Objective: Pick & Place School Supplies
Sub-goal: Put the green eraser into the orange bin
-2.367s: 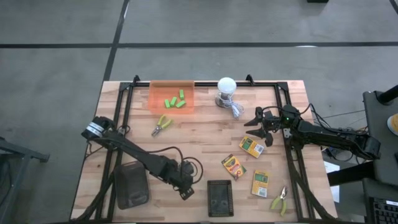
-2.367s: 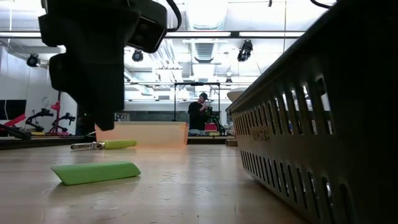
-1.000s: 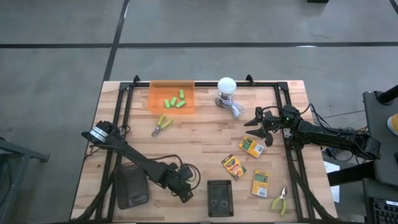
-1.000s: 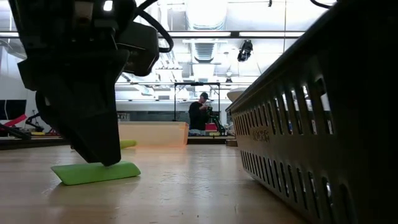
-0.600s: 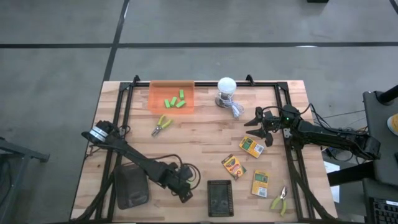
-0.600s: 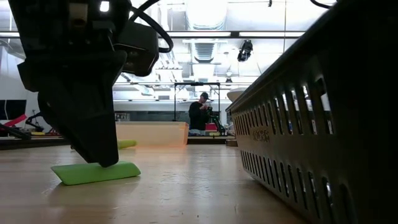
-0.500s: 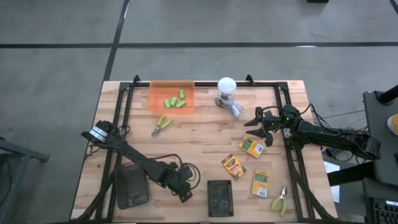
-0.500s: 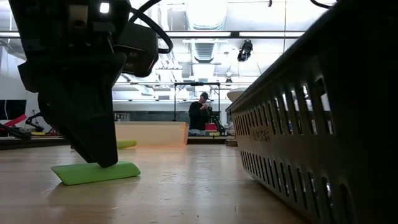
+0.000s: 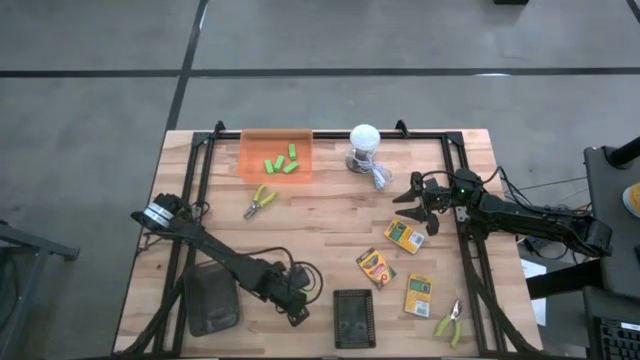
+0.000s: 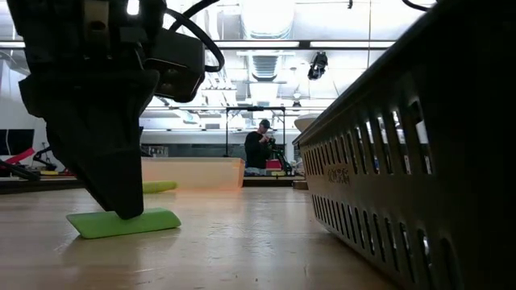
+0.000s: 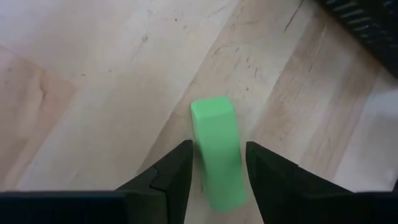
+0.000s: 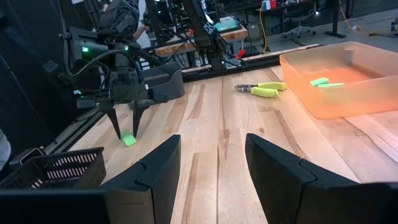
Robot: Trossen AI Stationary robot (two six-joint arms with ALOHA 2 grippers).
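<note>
I've got the left gripper (image 11: 216, 163) down with its jaws spread astride the green block (image 11: 217, 149) lying flat on the table (image 9: 330, 210) near the black basket (image 9: 352, 318); off-centre closing could squirt it sideways

Left end effector (image 12: 124, 127) straddling green block (image 12: 129, 140).

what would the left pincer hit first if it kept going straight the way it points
The green block lying between its open fingers, and the wooden table right under it. The left pincer points down at both.
</note>
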